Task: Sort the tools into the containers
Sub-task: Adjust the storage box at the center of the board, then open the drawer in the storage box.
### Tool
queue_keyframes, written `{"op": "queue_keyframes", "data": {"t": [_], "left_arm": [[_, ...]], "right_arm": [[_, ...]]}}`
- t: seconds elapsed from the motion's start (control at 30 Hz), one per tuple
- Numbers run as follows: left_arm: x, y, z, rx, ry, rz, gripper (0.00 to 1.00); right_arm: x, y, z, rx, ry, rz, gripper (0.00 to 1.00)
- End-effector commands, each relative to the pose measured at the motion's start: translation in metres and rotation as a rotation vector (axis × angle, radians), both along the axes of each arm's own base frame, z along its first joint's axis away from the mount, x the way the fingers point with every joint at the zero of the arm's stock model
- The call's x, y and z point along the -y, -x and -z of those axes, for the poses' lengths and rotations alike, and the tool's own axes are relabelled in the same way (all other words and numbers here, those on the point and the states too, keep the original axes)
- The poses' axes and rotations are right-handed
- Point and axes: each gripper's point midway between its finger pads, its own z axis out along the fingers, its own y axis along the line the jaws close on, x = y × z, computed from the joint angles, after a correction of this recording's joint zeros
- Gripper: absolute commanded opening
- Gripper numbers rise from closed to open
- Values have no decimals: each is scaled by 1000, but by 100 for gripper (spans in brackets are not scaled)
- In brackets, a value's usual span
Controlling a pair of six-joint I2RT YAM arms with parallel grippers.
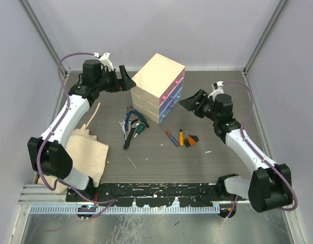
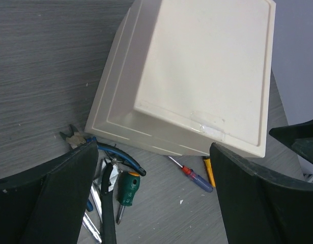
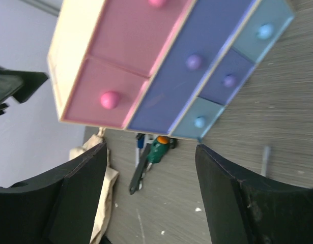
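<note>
A cream chest [image 1: 157,81] with pink, purple and blue drawers [image 3: 146,66], all apparently shut, is flanked by both arms. The left gripper [image 1: 129,80] is held wide open and empty at its back, probably to brace it, and the right gripper [image 1: 189,101] is held likewise facing the knobs. The tools [image 1: 130,119] are left unsorted on the table [image 1: 161,165], between and nearer than both grippers.
</note>
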Motion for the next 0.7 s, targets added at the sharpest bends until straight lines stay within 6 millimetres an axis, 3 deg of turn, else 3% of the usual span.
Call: {"op": "queue_keyframes", "data": {"t": [0.0,0.37,0.67], "left_arm": [[9,-7,-12,60,33,-5,92],[9,-9,-2,46,14,-19,98],[9,-11,8,9,-10,-19,93]], "right_arm": [[-29,-4,-43,124,-141,-13,74],[-67,-19,-35,104,-313,-27,72],[-57,-29,-17,74,-251,45,69]]}}
